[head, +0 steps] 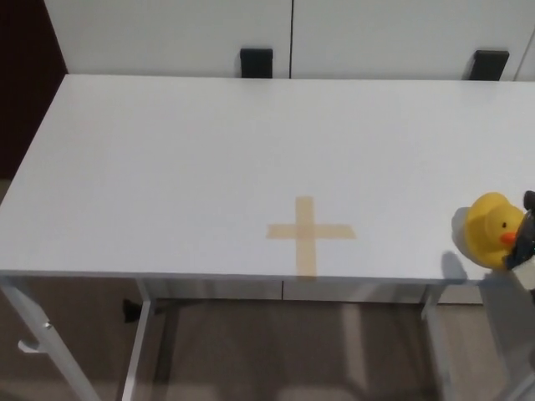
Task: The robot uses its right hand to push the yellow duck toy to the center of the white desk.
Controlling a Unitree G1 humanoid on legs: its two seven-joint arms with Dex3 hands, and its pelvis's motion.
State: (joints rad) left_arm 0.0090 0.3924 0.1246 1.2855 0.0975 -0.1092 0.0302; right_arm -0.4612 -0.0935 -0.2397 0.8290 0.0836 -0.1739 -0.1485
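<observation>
The task looks barely begun; the small yellow rubber duck toy (pixel 489 230) sits near the front right of the white rectangular desk (pixel 209 159), well apart from the tan tape cross (pixel 310 233); the black right hand (pixel 527 236) just touches its beak side, finger state unclear; nearly all pushing remains.

tape cross (pixel 310 233): tan, stuck flat near the front edge | black brackets: 2 seen at the back, 1 at (pixel 257 63), 1 at (pixel 488 64) | white panels (pixel 167 33): seen behind, split by a vertical seam | floor (pixel 276 351): beige, seen below
</observation>
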